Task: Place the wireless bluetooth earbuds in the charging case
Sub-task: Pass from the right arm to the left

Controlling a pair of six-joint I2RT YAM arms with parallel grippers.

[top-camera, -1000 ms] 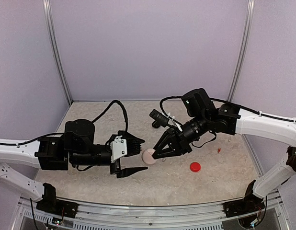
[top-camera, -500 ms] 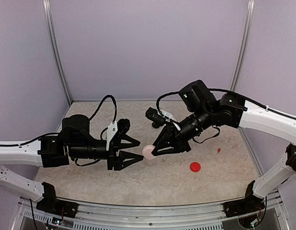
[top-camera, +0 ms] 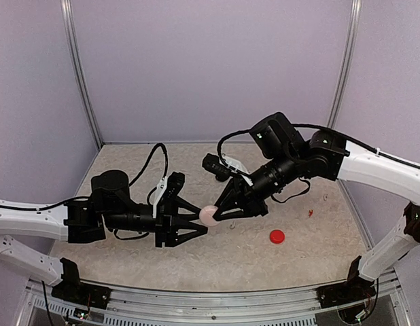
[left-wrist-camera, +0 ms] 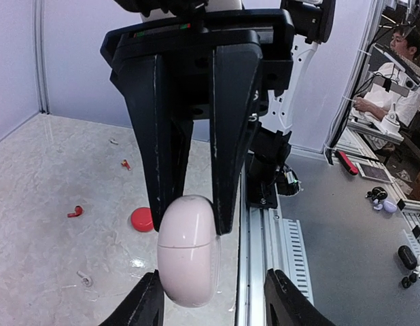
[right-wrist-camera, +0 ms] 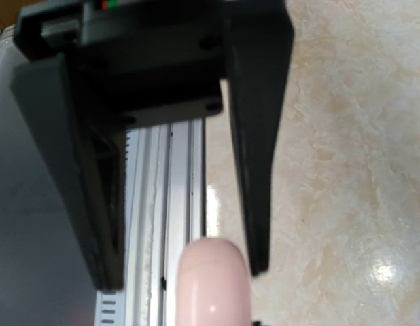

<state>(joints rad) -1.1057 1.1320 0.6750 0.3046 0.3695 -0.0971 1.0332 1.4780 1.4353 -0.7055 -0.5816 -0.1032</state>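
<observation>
My right gripper [top-camera: 214, 215] is shut on a pale pink rounded charging case [top-camera: 209, 216], closed, and holds it in the air above the table. In the left wrist view the right gripper's black fingers [left-wrist-camera: 230, 136] clamp the case's [left-wrist-camera: 188, 248] upper half. My left gripper [top-camera: 202, 223] is open, one finger on each side of the case's free end, with a wide gap on one side. In the right wrist view the case [right-wrist-camera: 213, 282] fills the bottom and the left fingers [right-wrist-camera: 254, 170] frame it. Tiny red earbuds [left-wrist-camera: 75, 212] [left-wrist-camera: 126, 164] lie on the table, one also in the top view [top-camera: 310, 212].
A red round cap [top-camera: 276, 236] lies on the marbled table [top-camera: 251, 255] right of centre, also in the left wrist view [left-wrist-camera: 141, 219]. A tiny whitish piece [left-wrist-camera: 84, 278] lies near it. The metal rail [top-camera: 210, 302] runs along the near edge. Purple walls enclose the back and sides.
My left gripper has turned until its open fingers straddle the case. My right gripper has held the case almost in place.
</observation>
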